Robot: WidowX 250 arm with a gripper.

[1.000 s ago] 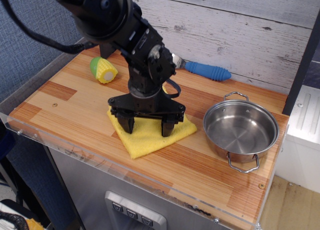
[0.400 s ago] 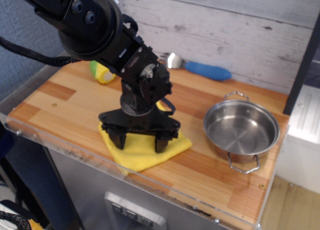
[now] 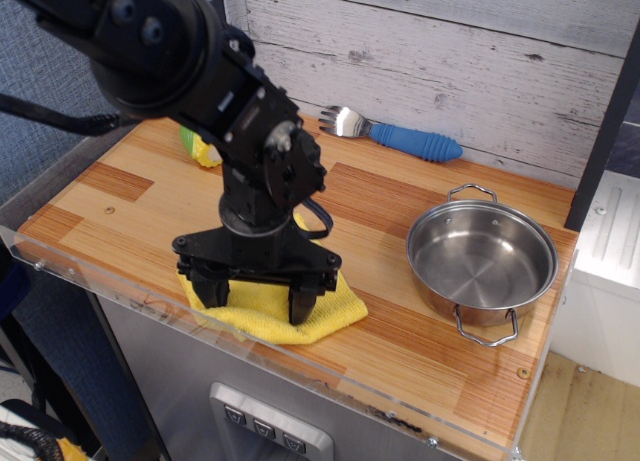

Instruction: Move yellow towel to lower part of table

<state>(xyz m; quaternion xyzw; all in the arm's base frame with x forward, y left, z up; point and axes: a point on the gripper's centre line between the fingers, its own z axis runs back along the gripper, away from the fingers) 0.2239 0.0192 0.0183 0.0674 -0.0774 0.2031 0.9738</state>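
The yellow towel lies on the striped wood table, close to its front edge, left of the middle. My black gripper stands straight down on it. The jaws are spread wide, with one fingertip near each side of the cloth. The fingertips press on the towel and hide much of it. Its right part and front hem show, and so do bits at the left, between the fingers and behind.
A steel pot stands at the right. A spork with a blue handle lies by the back wall. A yellow-and-green toy corn is behind my arm. The clear plastic rim runs along the front edge.
My gripper has moved towards the front edge and a little left, dragging the towel with it. The towel now lies near the front rim. The jaw spread looks the same.
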